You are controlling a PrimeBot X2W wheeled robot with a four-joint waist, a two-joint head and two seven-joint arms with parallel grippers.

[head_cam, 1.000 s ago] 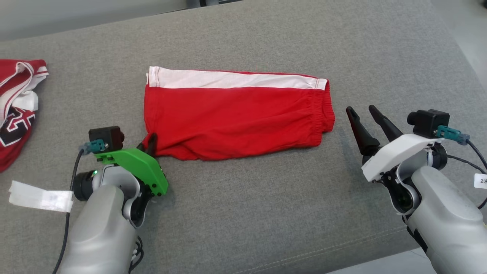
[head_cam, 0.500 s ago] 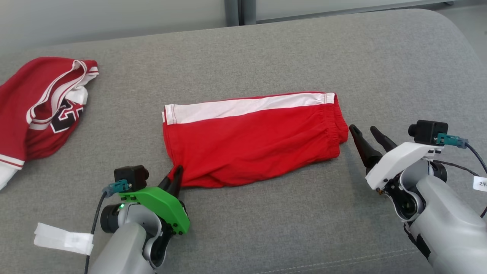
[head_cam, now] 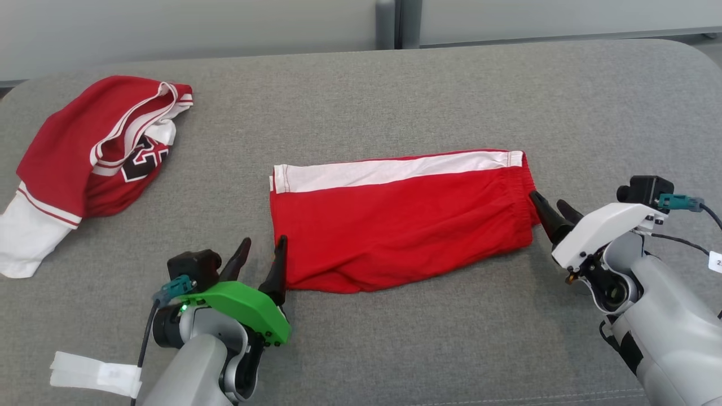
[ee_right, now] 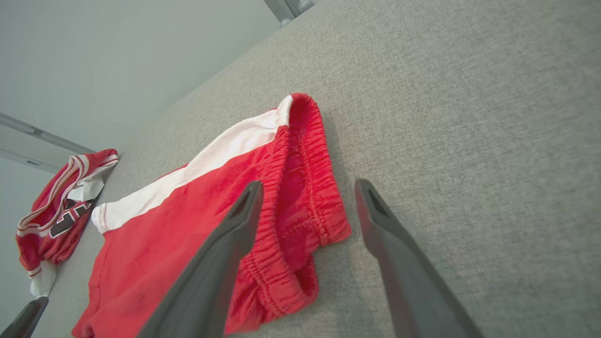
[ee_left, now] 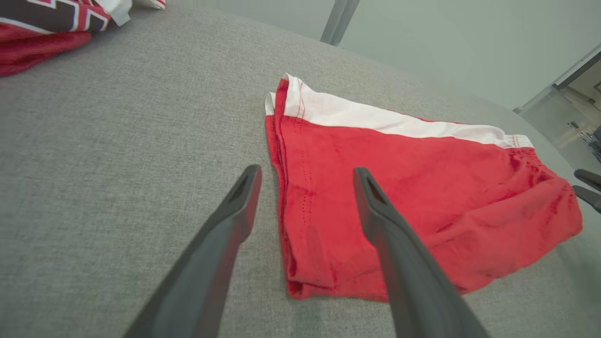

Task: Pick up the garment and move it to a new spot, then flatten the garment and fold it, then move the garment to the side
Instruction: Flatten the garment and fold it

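Note:
The garment [head_cam: 400,225] is a pair of red shorts with a white side stripe, lying folded flat in the middle of the grey cushion [head_cam: 395,84]. My left gripper [head_cam: 264,241] stands open at the shorts' near left corner. In the left wrist view the left gripper [ee_left: 306,174] straddles the hem edge of the garment [ee_left: 422,178], holding nothing. My right gripper [head_cam: 547,200] is open at the elastic waistband end. In the right wrist view the right gripper [ee_right: 310,187] has one finger over the gathered waistband of the garment [ee_right: 188,220] and the other over bare cushion.
A crumpled red and white jersey [head_cam: 96,152] lies at the cushion's far left. A white tape tag [head_cam: 96,375] hangs from the left arm's cable. A pale wall with a dark post [head_cam: 386,22] runs behind the cushion. The cushion's front edge is near my arms.
My left gripper was shut on the shorts' near left corner and has opened, letting it go. The head camera has turned, shifting the whole picture. My right gripper is now closer to the waistband.

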